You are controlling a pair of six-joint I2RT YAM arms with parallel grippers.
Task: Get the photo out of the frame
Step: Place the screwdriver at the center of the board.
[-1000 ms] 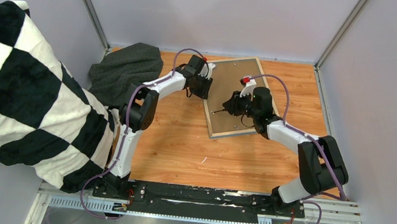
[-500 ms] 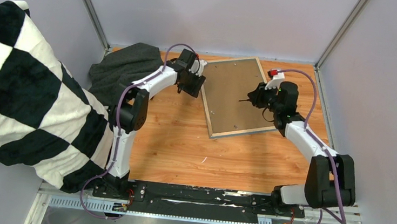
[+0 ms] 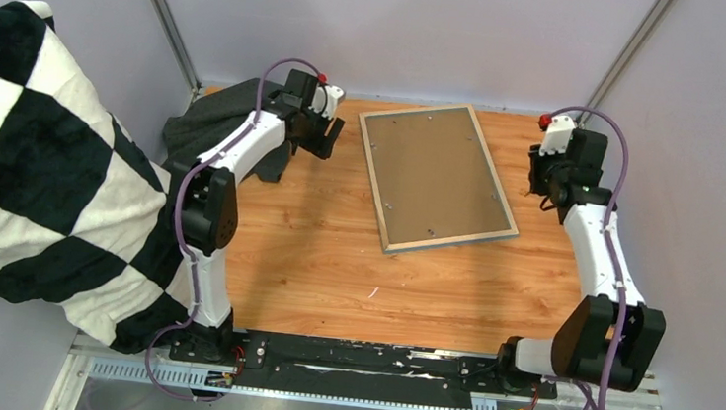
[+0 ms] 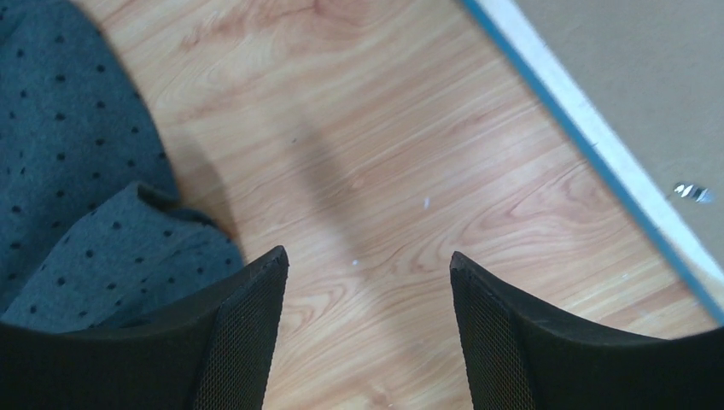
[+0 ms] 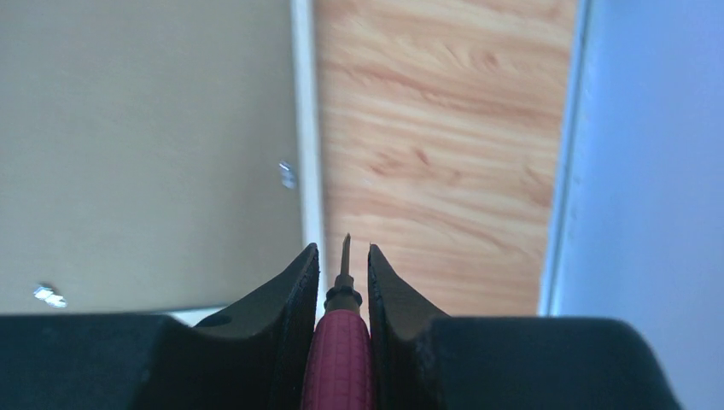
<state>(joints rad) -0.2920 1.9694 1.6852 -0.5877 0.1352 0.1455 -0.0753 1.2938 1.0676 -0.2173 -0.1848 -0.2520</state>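
Note:
The frame [image 3: 371,171] lies face down at the back of the table, its plain brown backing board [image 3: 436,177] facing up. The photo is hidden under that board. My left gripper [image 3: 326,139] hovers open over bare wood just left of the frame; in the left wrist view its jaws [image 4: 369,260] hold nothing, and the frame's pale and blue edge [image 4: 589,120] runs at the right. My right gripper [image 3: 543,185] is off the frame's right side, near the wall. It [image 5: 343,249] is shut on a magenta-handled screwdriver [image 5: 340,350], with the frame's edge [image 5: 303,128] ahead.
A grey dotted cloth [image 3: 227,124] lies at the back left, right beside the left gripper. A black-and-white checked blanket [image 3: 45,167] fills the left side. Small metal tabs [image 5: 288,175] sit on the backing board. The booth wall [image 5: 649,154] stands close on the right.
Both arms have drawn away from the frame: the left moved left towards the cloth and opened its jaws, the right swung right towards the wall with the screwdriver still gripped.

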